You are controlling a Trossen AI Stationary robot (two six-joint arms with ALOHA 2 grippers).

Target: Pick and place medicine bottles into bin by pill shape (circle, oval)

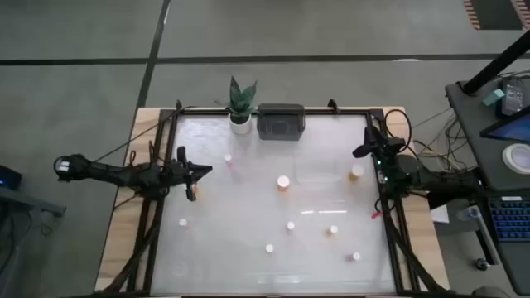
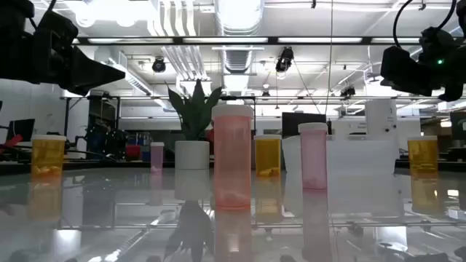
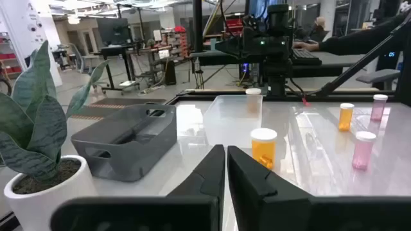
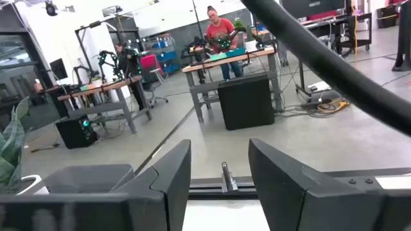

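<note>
Several medicine bottles with white caps stand upright on their bases across the white table: an amber one (image 1: pixel 283 182) at the middle, another amber one (image 1: pixel 357 171) near the right, a small pink one (image 1: pixel 228 157), and others (image 1: pixel 291 224) toward the near edge. My left gripper (image 1: pixel 203 170) hovers shut over the table's left part, pointing toward the right edge, with the middle amber bottle (image 3: pixel 263 146) ahead of it. My right gripper (image 1: pixel 363 151) is raised at the far right, fingers apart (image 4: pixel 218 168), with nothing between them.
A grey bin (image 1: pixel 280 121) stands at the far edge, a clear bin (image 3: pixel 234 119) to its near right, and a white plant pot (image 1: pixel 240 124) to its left. A black frame (image 1: pixel 389 232) runs along the table's sides. People work at benches beyond the table.
</note>
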